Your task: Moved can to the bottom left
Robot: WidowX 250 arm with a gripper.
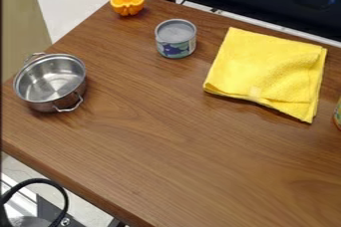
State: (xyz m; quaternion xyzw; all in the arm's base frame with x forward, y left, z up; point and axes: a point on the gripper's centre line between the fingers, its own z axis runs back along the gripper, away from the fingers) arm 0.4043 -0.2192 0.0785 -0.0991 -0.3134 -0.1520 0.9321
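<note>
Gripper spread, pressed together or pinching something: we cannot tell, nor can we say which side of it things lie on. We see the grey-topped can [176, 39] upright on the wooden table [163, 154], between the cut orange [127, 3] and the folded yellow cloth [266, 69], touching neither. We also see the two-handled metal pot [51, 82] near the table's edge.
</note>
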